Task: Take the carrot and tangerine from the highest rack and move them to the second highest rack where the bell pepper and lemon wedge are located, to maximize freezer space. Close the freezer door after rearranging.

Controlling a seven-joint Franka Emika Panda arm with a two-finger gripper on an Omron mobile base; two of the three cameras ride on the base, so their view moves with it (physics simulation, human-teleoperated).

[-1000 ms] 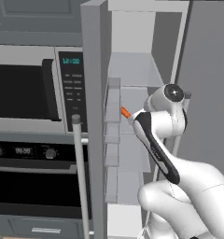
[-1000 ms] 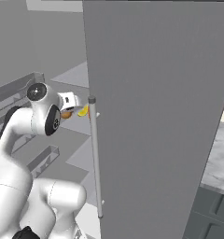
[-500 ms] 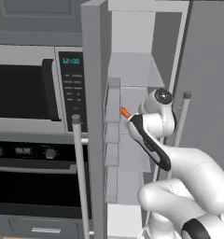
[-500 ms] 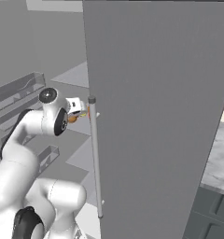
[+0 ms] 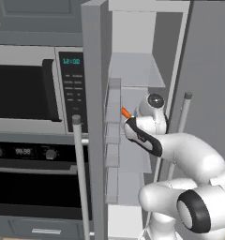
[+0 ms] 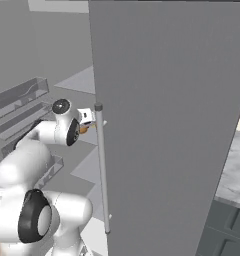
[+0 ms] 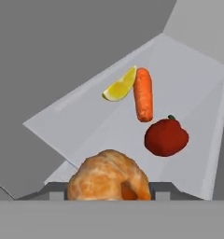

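Observation:
In the hand view my gripper (image 7: 109, 193) is shut on the tangerine (image 7: 108, 175), a dull orange ball that hides the fingertips. Beyond it, on a pale rack (image 7: 76, 126) of the freezer, lie the yellow lemon wedge (image 7: 120, 86), the carrot (image 7: 143, 94) beside it and the red bell pepper (image 7: 166, 137). From the left base view the carrot (image 5: 126, 112) pokes out beside my hand, which reaches into the freezer (image 5: 133, 42) below the highest rack (image 5: 138, 70). The freezer door (image 5: 93, 117) stands open on the left. An orange bit of the tangerine (image 6: 83, 129) peeks out at my hand.
Grey bins (image 5: 113, 140) line the open door's inner face close to my forearm. A microwave (image 5: 30, 89) and an oven (image 5: 34, 187) stand left of the door. On the right, a tall grey panel (image 6: 167, 100) with a bar handle (image 6: 101, 165) hems in the arm.
My hand has pushed deeper into the freezer toward the rack, still carrying the tangerine. The carrot has stayed where it was.

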